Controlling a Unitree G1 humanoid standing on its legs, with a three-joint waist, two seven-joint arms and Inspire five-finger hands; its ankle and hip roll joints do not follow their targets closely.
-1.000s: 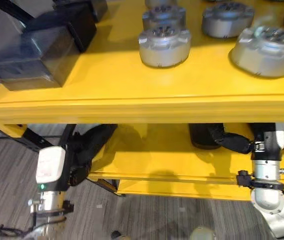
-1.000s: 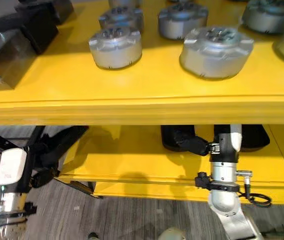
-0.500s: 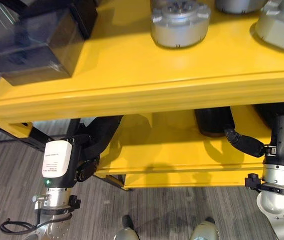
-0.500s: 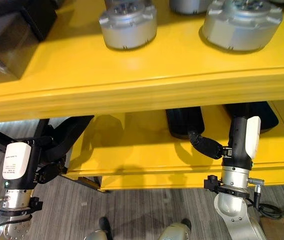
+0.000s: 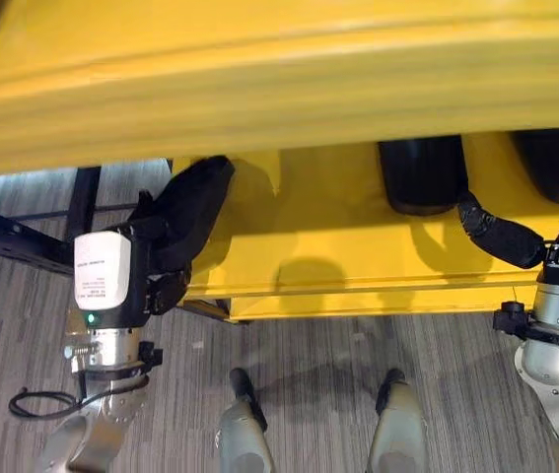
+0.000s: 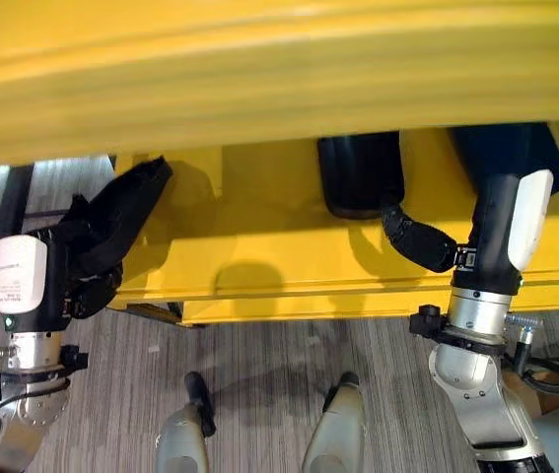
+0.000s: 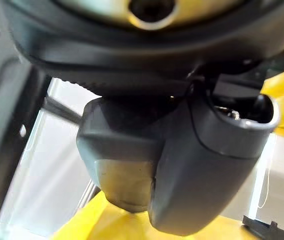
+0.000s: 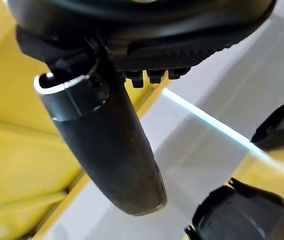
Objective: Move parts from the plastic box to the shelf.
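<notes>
Camera has tilted down since a second ago; silver round parts have left view; bright yellow metal shelf (image 5: 358, 266) lower deck shows; left hand (image 5: 185, 222) holds a black part, right hand (image 6: 419, 241) empty, fingers extended; box unseen; setting the part down pending.

The yellow shelf's top board (image 5: 279, 89) is blurred and cut off by the upper edge, so its surface and anything on it cannot be seen. Two dark objects (image 5: 420, 172) on the lower shelf level (image 5: 328, 256) run back under that board; only their near ends show, too little to name them. The left hand (image 5: 185, 222) reaches under the board's edge, its fingertips in shadow. The right hand (image 6: 419, 239) shows mostly its thumb; its fingers cannot be made out.
</notes>
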